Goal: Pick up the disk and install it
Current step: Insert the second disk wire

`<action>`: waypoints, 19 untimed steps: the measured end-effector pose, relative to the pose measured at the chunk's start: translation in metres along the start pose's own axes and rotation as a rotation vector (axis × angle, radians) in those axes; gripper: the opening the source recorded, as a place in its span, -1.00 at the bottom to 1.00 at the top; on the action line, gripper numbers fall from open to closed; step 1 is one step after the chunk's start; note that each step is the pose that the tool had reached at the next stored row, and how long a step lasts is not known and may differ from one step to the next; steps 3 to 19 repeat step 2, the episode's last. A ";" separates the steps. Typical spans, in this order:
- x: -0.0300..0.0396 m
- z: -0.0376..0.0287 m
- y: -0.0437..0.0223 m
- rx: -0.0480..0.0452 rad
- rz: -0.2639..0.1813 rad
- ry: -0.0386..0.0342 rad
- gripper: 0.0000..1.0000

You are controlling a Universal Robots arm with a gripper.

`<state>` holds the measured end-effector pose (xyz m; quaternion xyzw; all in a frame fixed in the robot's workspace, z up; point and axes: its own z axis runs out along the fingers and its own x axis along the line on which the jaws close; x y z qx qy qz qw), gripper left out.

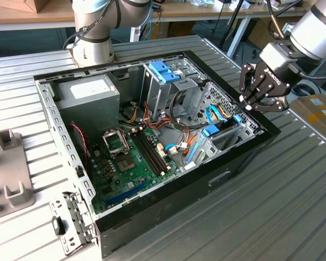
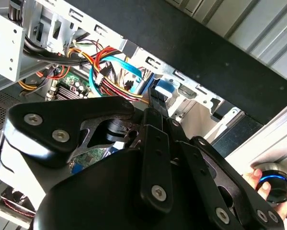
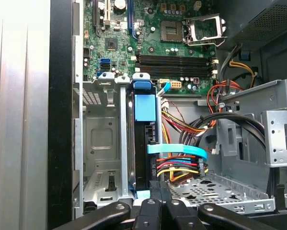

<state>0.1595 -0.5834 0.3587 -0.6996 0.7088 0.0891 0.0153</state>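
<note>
The disk (image 3: 144,143) stands on edge in a slot of the metal bay at the case's front corner, with its blue carrier frame (image 3: 144,108) facing the camera. In the exterior view the disk (image 1: 213,131) sits low in that bay on the right. My gripper (image 1: 243,104) hangs just above it, fingers together and shut. In the first wrist view the gripper (image 3: 156,189) has its tips at the disk's near end. The second wrist view shows the gripper (image 2: 155,108) meeting the blue frame (image 2: 163,88). I cannot tell whether they touch.
The open computer case (image 1: 244,155) lies on a ribbed metal table. A grey power-supply box (image 1: 89,92) and a drive cage with a blue handle (image 1: 164,70) stand at the back. A motherboard (image 1: 133,155) and cables (image 3: 181,163) lie inside. A hand (image 2: 272,184) holds a round device.
</note>
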 end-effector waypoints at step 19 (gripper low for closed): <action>0.0000 0.0000 0.0000 0.0000 0.000 0.0000 -0.80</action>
